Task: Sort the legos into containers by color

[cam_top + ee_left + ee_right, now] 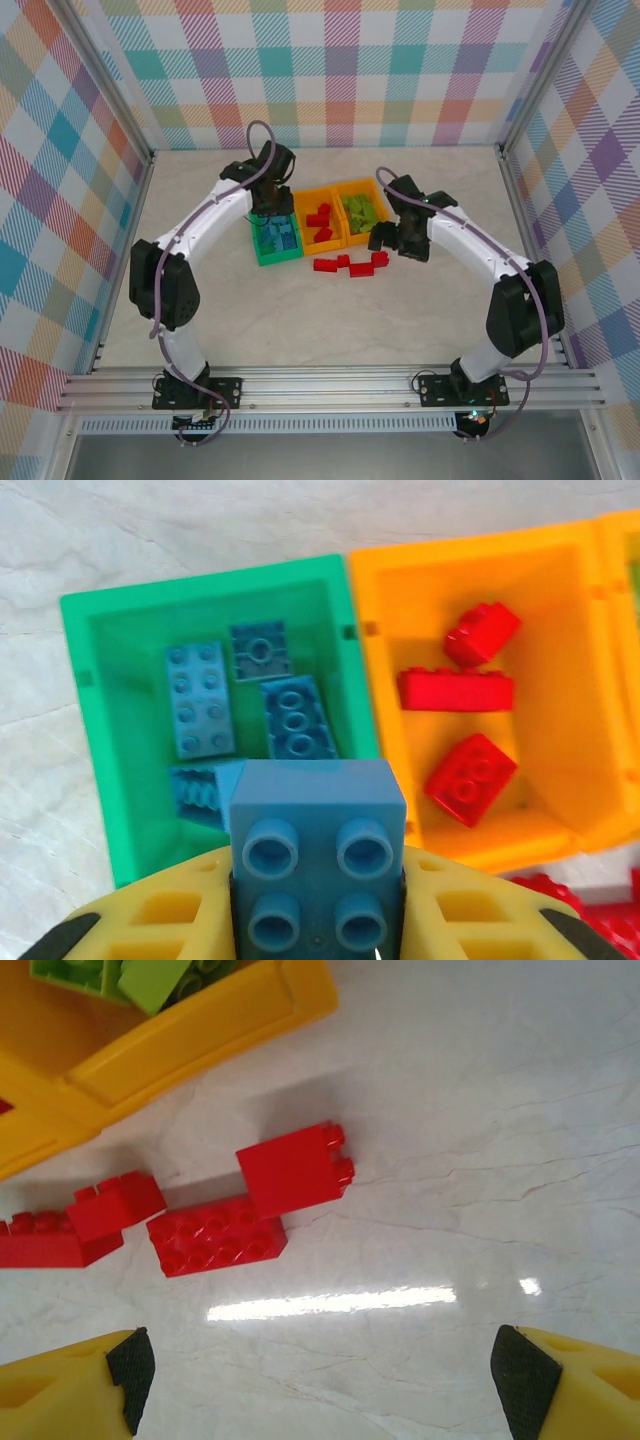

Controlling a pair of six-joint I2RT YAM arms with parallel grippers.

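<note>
Now: left gripper (318,925) clamped shut on a blue two-by-two brick (318,820). The studs face the wrist camera and the yellow fingers (150,920) press its two sides. It hangs over the green bin (200,580), where several blue bricks (200,700) lie loose on the floor. I judge this a carry to the matching colour, drop not yet made.

Touching that bin's side, the middle orange bin (570,680) holds red bricks (470,777).

Right gripper (325,1370) is spread wide with nothing between its pads (130,1365). It is poised well above bare table (480,1160), just short of the loose red bricks (215,1235), likely lining up the next pick.

Lime green bricks (150,980) sit in the right-hand orange bin (200,1030), just beyond the strays.
</note>
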